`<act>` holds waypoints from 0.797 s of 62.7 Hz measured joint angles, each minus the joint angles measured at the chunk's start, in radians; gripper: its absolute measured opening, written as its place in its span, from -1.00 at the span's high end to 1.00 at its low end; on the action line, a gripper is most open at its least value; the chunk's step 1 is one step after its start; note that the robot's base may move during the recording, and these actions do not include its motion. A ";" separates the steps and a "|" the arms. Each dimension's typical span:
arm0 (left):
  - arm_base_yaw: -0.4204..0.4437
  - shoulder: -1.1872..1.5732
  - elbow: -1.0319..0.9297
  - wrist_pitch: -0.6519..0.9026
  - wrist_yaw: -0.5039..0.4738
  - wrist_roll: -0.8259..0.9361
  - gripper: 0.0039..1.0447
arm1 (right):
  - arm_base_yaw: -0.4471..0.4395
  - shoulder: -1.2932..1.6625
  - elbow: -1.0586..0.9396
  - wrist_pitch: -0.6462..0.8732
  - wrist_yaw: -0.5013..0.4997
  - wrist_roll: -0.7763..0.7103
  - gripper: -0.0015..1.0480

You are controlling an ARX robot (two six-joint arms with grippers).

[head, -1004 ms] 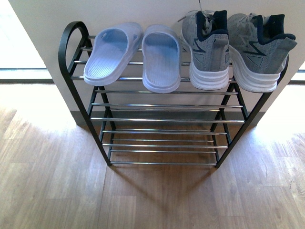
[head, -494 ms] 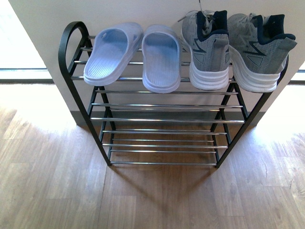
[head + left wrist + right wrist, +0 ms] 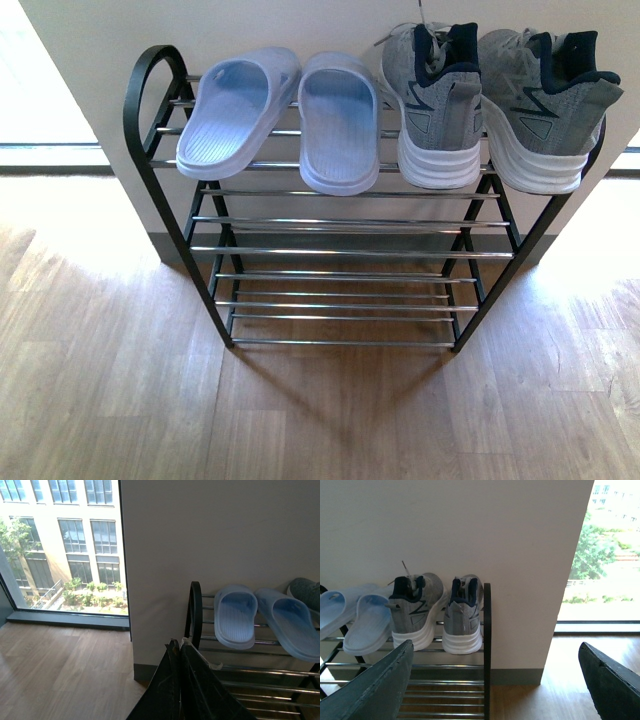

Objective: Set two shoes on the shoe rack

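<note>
Nothing has moved; sneakers [image 3: 500, 100] beside slides [image 3: 290, 115] atop rack [image 3: 340, 250]; left pincer [image 3: 181, 647] closed, right pincer [image 3: 495, 680] open.

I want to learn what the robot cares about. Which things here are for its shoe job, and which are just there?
For the job:
- grey sneakers, on the top tier
- shoe rack

Just there:
- pale blue slides, also on the top tier
- wooden floor
- white wall
- window
</note>
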 joint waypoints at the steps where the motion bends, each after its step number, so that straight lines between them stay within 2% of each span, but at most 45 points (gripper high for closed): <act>1: 0.000 0.000 0.000 0.000 0.000 0.000 0.98 | 0.000 0.000 0.000 0.000 0.000 0.000 -0.82; 17: 0.000 -0.001 0.000 0.000 0.000 0.000 0.98 | 0.000 0.000 0.000 0.000 0.000 0.000 -0.82; 25: 0.000 -0.001 0.000 0.000 0.000 0.000 0.55 | 0.000 0.000 0.000 0.000 0.000 0.000 -0.82; 28: 0.000 -0.001 0.000 0.000 0.000 0.000 0.31 | 0.000 0.000 0.000 0.000 0.000 0.000 -0.82; 50: 0.000 -0.001 0.000 0.000 0.000 0.000 -0.84 | 0.000 0.000 0.000 0.000 0.000 0.000 -0.82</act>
